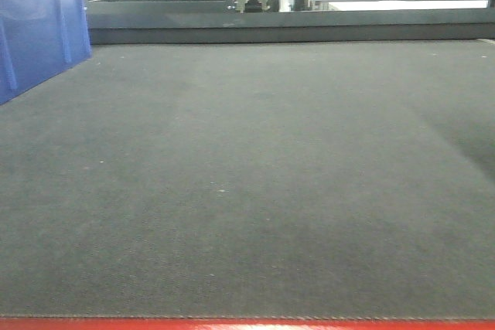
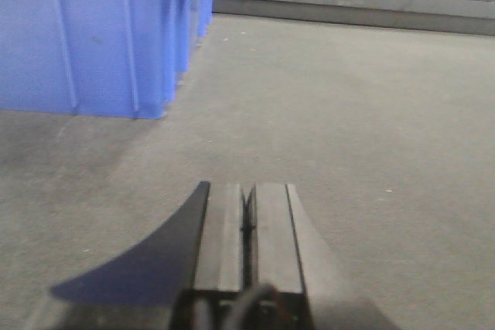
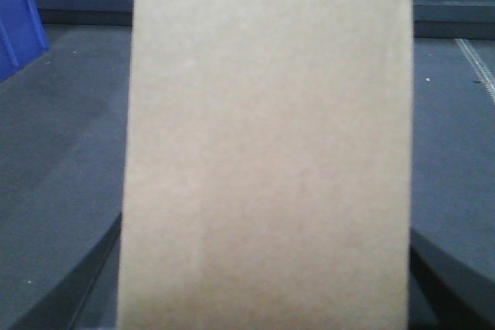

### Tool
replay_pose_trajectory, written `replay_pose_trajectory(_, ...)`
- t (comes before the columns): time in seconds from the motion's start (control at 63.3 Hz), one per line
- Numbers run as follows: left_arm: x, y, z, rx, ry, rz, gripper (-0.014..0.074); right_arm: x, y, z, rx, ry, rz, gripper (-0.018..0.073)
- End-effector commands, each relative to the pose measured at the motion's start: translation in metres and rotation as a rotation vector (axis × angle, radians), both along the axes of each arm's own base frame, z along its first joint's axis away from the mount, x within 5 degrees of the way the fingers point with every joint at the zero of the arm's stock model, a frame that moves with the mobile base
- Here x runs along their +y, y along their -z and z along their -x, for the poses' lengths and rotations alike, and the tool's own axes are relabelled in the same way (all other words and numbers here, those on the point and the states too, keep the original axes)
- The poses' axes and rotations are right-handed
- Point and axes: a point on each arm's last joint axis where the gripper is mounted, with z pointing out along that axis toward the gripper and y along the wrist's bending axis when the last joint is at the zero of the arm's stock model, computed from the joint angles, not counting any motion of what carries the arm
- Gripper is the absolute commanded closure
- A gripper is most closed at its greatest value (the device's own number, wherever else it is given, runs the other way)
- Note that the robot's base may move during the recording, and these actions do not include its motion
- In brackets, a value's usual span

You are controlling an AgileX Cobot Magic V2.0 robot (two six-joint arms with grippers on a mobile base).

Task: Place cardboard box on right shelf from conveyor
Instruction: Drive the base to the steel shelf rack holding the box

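The plain tan cardboard box point(image 3: 267, 137) fills the middle of the right wrist view, upright and close to the camera. My right gripper point(image 3: 267, 276) is shut on it, with dark fingers point(image 3: 77, 291) showing at both lower sides of the box. Below and behind it lies the dark grey conveyor point(image 3: 62, 152). My left gripper point(image 2: 247, 214) is shut and empty, low over the conveyor point(image 2: 348, 113). In the front view the conveyor point(image 1: 247, 175) carries no box and neither gripper shows. The right shelf is out of view.
A blue plastic bin point(image 1: 39, 32) stands at the belt's far left, close ahead of the left gripper point(image 2: 93, 36) and at the left edge of the right wrist view point(image 3: 15, 25). A red edge point(image 1: 247, 324) runs along the belt's near side. A dark rail point(image 1: 286, 25) bounds the far side.
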Motion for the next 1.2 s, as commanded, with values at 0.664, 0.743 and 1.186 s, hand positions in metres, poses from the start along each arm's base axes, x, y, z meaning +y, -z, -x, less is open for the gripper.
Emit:
replay_pose_trajectory(0.664, 0.0007, -0.0086, 0.001, -0.09, -0.008, 0.017, 0.0715, 0.0004, -0.0173, 0.0002, -0.118, -0.007, 0.002, 0.035)
replay_pose_trajectory(0.743, 0.0007, -0.0086, 0.001, -0.09, -0.008, 0.017, 0.0715, 0.0004, -0.0173, 0.0002, -0.118, -0.007, 0.002, 0.035)
replay_pose_trajectory(1.186, 0.0007, -0.0086, 0.001, -0.09, -0.008, 0.017, 0.0715, 0.0004, -0.0173, 0.0002, -0.118, -0.007, 0.002, 0.035)
